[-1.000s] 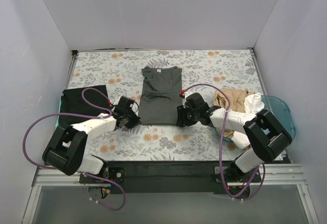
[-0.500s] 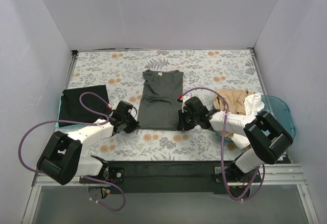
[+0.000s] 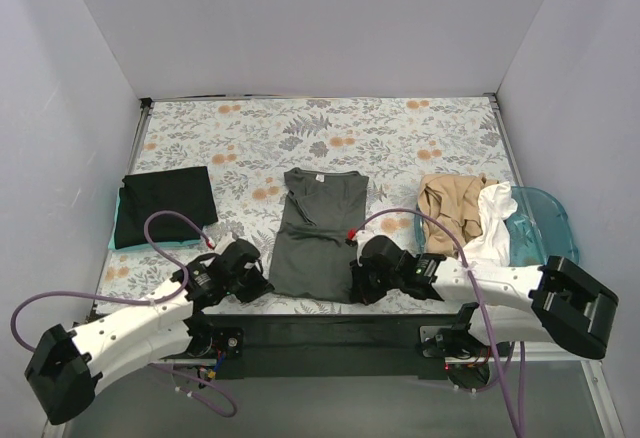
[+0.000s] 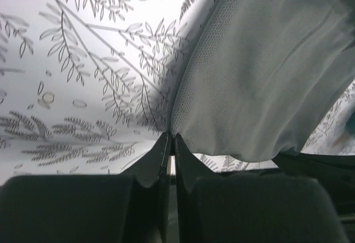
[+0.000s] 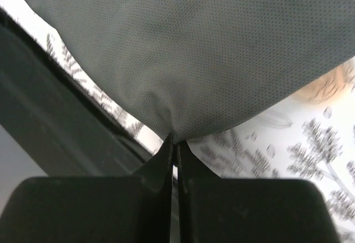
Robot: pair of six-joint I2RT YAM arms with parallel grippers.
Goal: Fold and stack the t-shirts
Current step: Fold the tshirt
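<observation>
1. Lying flat by the left edge of the bench, the black t-shirt [image 3: 165, 206] is folded into a rough square, well apart from both grippers.
2. The left arm sits low. Its elbow is swung out past the near left corner, and its forearm runs rightward along the near edge with a purple cable looping over it.
3. The left gripper [image 3: 262, 286] is at the near left corner of the dark grey t-shirt [image 3: 318, 233]. In the left wrist view its fingers [image 4: 171, 143] are clenched together on the hem of that shirt [image 4: 266, 76], with the pinched fabric rising off the floral table covering [image 4: 72, 76].
4. The dark grey t-shirt lies in the middle of the bench, folded into a long narrow strip. Its collar points toward the far edge and its hem is close to the near edge.
5. The right gripper [image 3: 356, 288] is at the shirt's near right corner. The right wrist view shows it [image 5: 175, 141] pressed tight on a peak of the grey fabric [image 5: 194, 49].
6. The right arm mirrors the left. Its forearm lies low along the near edge, and its elbow sticks out toward the near right corner.
7. The tan t-shirt [image 3: 448, 203] and the white t-shirt [image 3: 495, 223] lie crumpled together by the right edge, spilling over the rim of the teal tub [image 3: 545, 220].
</observation>
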